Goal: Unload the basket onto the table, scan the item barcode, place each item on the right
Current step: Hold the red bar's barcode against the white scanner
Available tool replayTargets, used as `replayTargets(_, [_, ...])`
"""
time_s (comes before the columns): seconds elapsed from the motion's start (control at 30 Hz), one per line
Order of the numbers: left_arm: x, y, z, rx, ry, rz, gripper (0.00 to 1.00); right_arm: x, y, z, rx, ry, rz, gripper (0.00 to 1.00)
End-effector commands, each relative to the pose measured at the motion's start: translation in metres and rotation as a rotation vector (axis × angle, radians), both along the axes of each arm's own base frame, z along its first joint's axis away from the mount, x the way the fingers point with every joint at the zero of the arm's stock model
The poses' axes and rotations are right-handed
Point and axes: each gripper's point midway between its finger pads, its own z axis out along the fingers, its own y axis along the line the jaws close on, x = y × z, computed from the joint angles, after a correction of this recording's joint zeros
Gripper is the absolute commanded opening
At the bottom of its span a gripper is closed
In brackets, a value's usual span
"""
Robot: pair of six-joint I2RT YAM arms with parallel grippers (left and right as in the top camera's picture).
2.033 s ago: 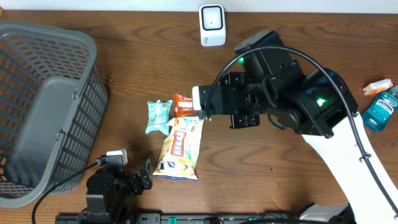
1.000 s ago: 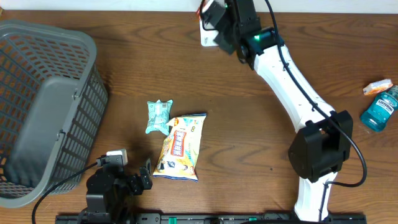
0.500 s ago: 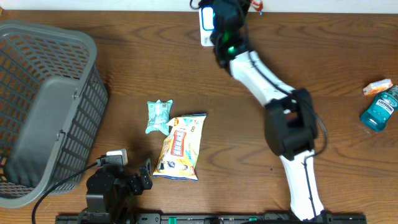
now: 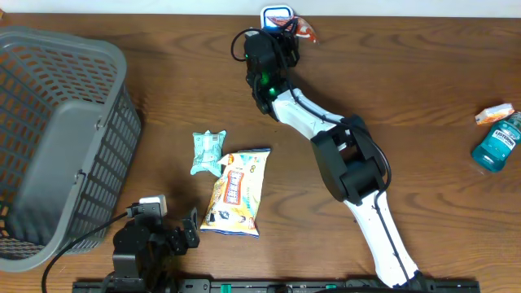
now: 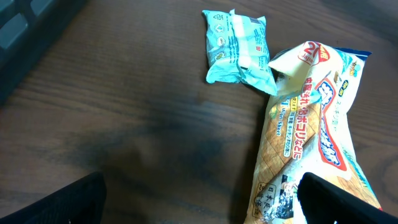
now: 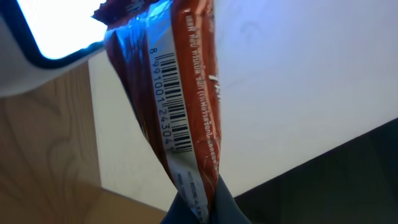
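We've got the right gripper (image 4: pixel 286 34) stretched to the far edge of the table (image 4: pixel 431 73), pinching the orange packet (image 4: pixel 304 29) tight by one end, right beside the white scanner (image 4: pixel 275 12). From the right wrist, the packet's barcode (image 6: pixel 171 106) faces us, and the scanner's bright window glows at upper left. Near the front edge, the left gripper (image 5: pixel 199 208) sits spread wide, holding nothing, close to the teal packet (image 5: pixel 239 46) and the yellow snack bag (image 5: pixel 311 130).

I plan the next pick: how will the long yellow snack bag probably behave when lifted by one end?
The yellow snack bag looks like thin glossy film, so probably light and slippery. Its top is creased and bent, so it would likely flop rather than stay stiff.
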Motion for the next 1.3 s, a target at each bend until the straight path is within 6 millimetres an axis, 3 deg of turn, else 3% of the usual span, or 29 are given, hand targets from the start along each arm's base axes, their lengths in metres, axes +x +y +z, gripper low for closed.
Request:
replayTargets(0.0, [-0.008, -0.001, -0.016, -0.006, 0.065, -0.002, 0.98, -0.001, -0.022, -0.004, -0.089, 0.046, -0.082, 0.01])
replayTargets(0.13, [-0.008, -0.001, -0.016, -0.006, 0.065, -0.002, 0.98, -0.001, -0.033, -0.010, -0.127, 0.092, -0.110, 0.01])
replayTargets(0.47, [-0.008, -0.001, -0.016, -0.006, 0.065, -0.002, 0.98, -0.010, -0.031, -0.047, -0.134, 0.223, -0.098, 0.01])
replayTargets(0.57, [-0.008, -0.001, -0.016, -0.006, 0.065, -0.002, 0.98, -0.009, -0.029, -0.042, -0.135, 0.208, -0.093, 0.01])
replayTargets(0.83, [-0.008, -0.001, -0.016, -0.006, 0.065, -0.002, 0.98, 0.003, -0.029, 0.024, -0.121, 0.018, -0.075, 0.01])
replayTargets(0.97, [-0.008, -0.001, -0.016, -0.006, 0.065, -0.002, 0.98, 0.006, -0.038, 0.024, -0.122, 0.025, -0.086, 0.01])
replayTargets(1.03, [-0.008, -0.001, -0.016, -0.006, 0.065, -0.002, 0.98, 0.007, -0.044, 0.013, -0.130, 0.067, -0.093, 0.01])
replayTargets(1.27, [-0.008, -0.001, -0.016, -0.006, 0.065, -0.002, 0.98, 0.009, -0.033, 0.009, -0.122, 0.075, -0.044, 0.01])
